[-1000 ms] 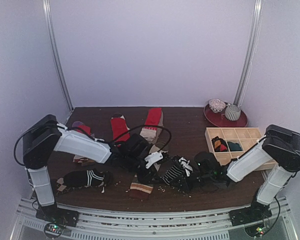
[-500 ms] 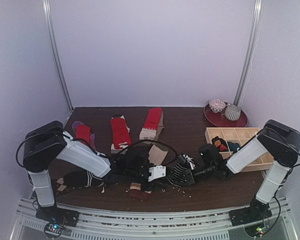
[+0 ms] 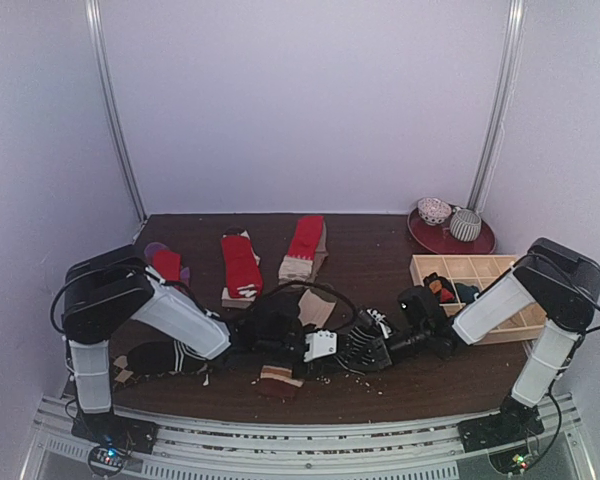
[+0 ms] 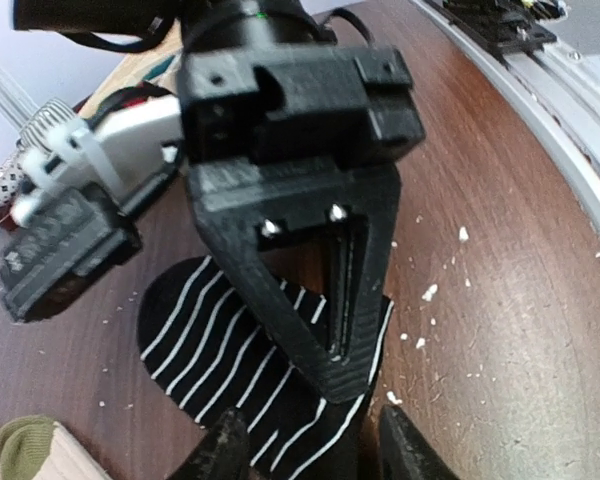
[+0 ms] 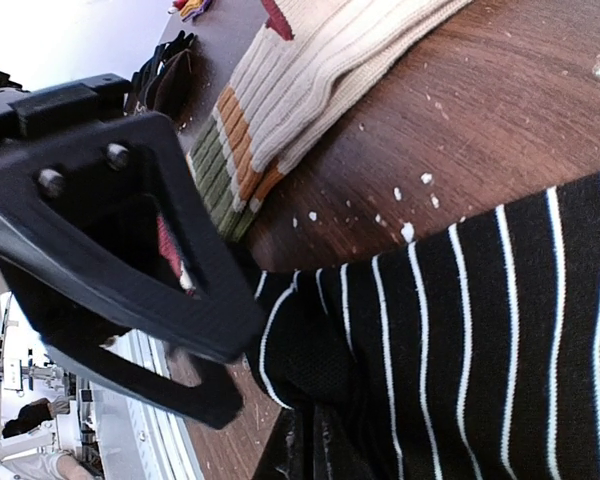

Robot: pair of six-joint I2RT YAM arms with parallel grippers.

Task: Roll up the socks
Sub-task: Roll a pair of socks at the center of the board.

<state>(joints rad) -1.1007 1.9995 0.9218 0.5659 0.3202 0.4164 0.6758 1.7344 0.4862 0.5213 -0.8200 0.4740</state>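
A black sock with thin white stripes [image 3: 361,346] lies bunched at the front middle of the table, between my two grippers. My right gripper [image 5: 315,458] is shut on a fold of this striped sock [image 5: 460,330]. My left gripper [image 4: 315,455] faces it from the left, jaws partly open astride the same sock [image 4: 230,350], with its fingers [image 4: 225,450] on either side of the fabric. A beige banded sock [image 3: 281,379] lies just in front of the left gripper [image 3: 317,347]. Another black striped sock [image 3: 166,357] lies at the front left. Red socks [image 3: 241,264] lie flat further back.
A pale wooden compartment tray [image 3: 492,268] stands at the right behind the right arm, with small dark rolls in it. A red plate [image 3: 427,233] with two bowls sits at the back right. White crumbs speckle the wood near the front edge [image 4: 430,292].
The left gripper came closer to the right one over the striped sock, which shifted slightly to the right. The left arm's shoulder leaned further right. Little has moved in the last half second.
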